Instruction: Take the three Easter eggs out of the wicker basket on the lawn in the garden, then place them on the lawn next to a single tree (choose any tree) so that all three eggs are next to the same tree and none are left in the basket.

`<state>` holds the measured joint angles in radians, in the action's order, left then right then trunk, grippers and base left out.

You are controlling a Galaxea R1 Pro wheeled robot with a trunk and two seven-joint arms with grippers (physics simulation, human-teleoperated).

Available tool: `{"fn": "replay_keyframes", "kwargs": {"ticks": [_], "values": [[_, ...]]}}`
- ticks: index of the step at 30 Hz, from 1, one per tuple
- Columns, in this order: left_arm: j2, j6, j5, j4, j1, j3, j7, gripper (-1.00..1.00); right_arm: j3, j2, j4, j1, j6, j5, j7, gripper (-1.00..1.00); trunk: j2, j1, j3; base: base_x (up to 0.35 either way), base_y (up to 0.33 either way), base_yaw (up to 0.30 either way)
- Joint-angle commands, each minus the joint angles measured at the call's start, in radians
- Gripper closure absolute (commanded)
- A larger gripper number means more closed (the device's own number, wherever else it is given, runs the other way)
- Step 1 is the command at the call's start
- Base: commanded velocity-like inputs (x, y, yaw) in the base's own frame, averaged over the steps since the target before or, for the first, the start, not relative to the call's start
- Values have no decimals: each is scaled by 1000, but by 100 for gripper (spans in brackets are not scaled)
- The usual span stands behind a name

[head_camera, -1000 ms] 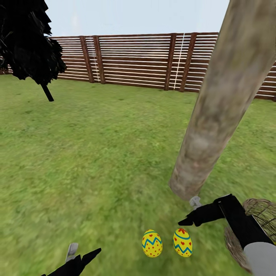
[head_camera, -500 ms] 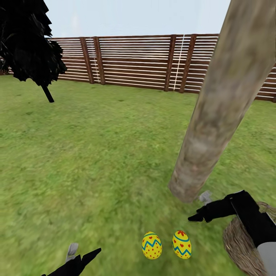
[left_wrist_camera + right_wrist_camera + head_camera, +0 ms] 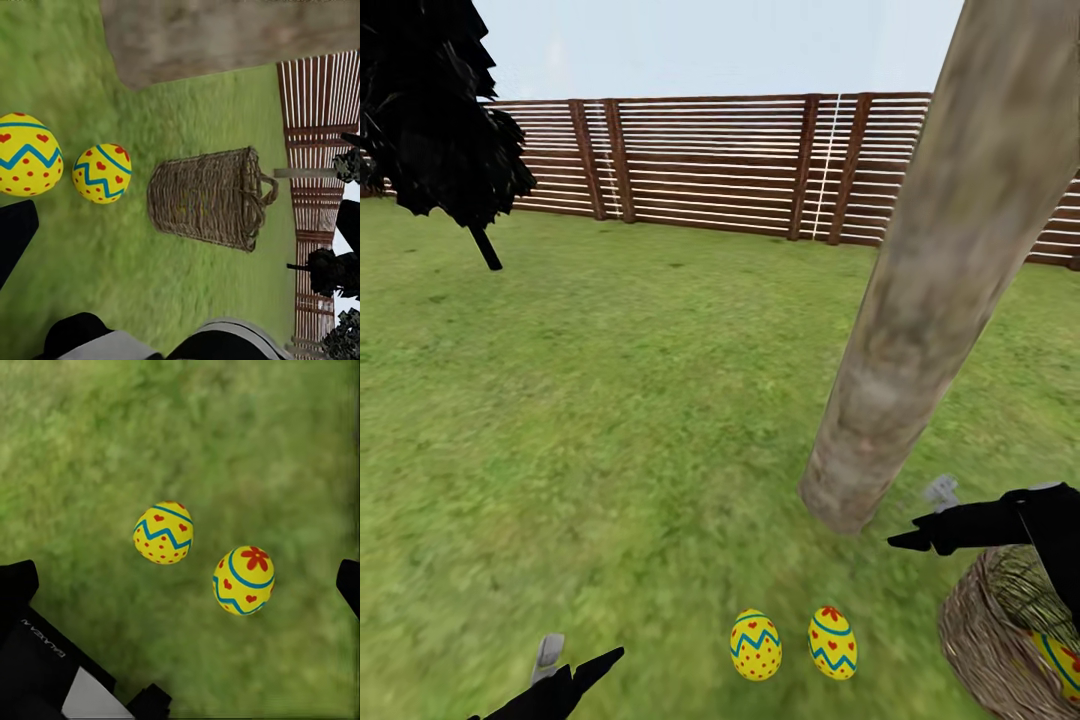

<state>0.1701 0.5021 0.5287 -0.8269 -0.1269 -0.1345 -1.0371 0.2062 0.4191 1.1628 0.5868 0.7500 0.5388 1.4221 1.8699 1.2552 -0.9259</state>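
Observation:
Two yellow Easter eggs [image 3: 756,645] [image 3: 832,642] lie side by side on the lawn [image 3: 610,420], just in front of the foot of the pale tree trunk [image 3: 920,300]. The wicker basket [image 3: 985,640] stands at the lower right with a third egg [image 3: 1060,662] inside it. My right gripper [image 3: 917,517] hovers open and empty by the basket's far rim, right of the trunk's base. Its wrist view looks down on both eggs [image 3: 164,532] [image 3: 244,580]. My left gripper [image 3: 575,660] is open and empty at the bottom left. Its wrist view takes in the eggs [image 3: 26,154] [image 3: 102,173], basket [image 3: 210,196] and trunk [image 3: 225,34].
A brown slatted fence [image 3: 710,160] closes the back of the garden. A dark, nearly black tree [image 3: 430,110] stands at the far left. Open grass stretches across the left and middle.
My right gripper has swung to the right and slightly up, away from the two eggs and over the basket. The egg inside the basket has come into sight. The left arm has stayed put.

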Motion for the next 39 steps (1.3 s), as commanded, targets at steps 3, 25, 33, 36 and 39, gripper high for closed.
{"fn": "replay_keyframes", "kwargs": {"ticks": [3, 25, 33, 36, 39], "values": [[0, 9, 5, 0, 0, 0, -1, -100, 5, 10, 2, 1, 9, 6, 9, -100, -7, -4, 2, 0, 0, 0], [0, 8, 5, 0, 0, -1, 0, -100, 24, 15, 3, 1, 9, 9, 9, -100, -7, -4, 2, 0, -153, 0], [0, 8, 5, 0, 0, 0, 0, -100, 24, 14, 3, 1, 9, 9, 9, -100, -7, -4, 2, 0, -293, 0], [0, 8, 5, 0, 0, 0, 0, -100, 24, 14, 3, 1, 9, 10, 9, -100, -7, -4, 2, 0, -294, 0], [0, 8, 5, 0, 0, 0, 0, -100, 24, 14, 2, 1, 9, 11, 9, -100, -7, -4, 2, 0, -294, 0]]}}
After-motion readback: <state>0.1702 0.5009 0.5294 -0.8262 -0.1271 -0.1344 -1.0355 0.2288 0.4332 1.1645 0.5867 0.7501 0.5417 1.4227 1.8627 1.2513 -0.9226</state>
